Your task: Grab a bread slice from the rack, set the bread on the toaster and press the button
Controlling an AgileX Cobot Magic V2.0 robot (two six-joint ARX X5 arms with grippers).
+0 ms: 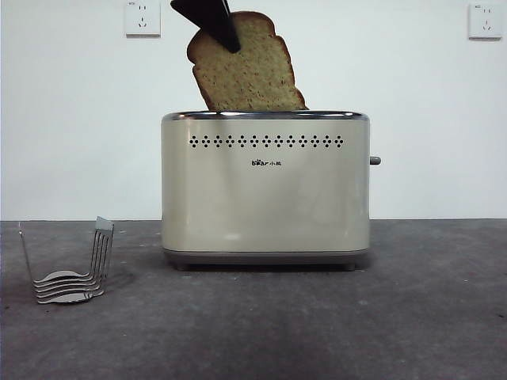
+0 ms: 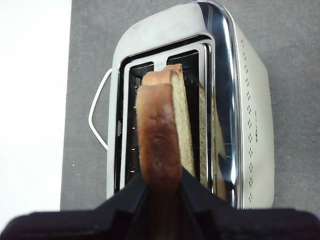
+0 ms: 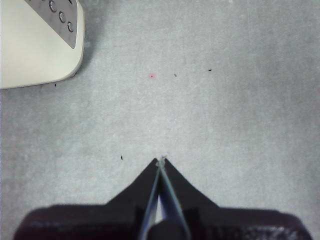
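Observation:
My left gripper (image 1: 226,36) is shut on the slice of bread (image 1: 247,67), gripping its top crust. The slice hangs tilted, its lower edge dipping into a slot of the cream toaster (image 1: 265,194). In the left wrist view the slice (image 2: 162,132) stands in the toaster's (image 2: 250,100) slot nearer the chrome rim, with my left gripper (image 2: 162,187) around its crust. The button (image 1: 375,161) sticks out from the toaster's right side. The wire rack (image 1: 71,273) stands bare at the front left. My right gripper (image 3: 161,162) is shut and holds nothing, above the grey table beside the toaster's end (image 3: 35,45).
Two white wall sockets (image 1: 142,17) (image 1: 485,20) are on the back wall. A white cord (image 2: 97,115) loops out behind the toaster. The dark grey table (image 1: 428,317) stretches in front and to the right of the toaster.

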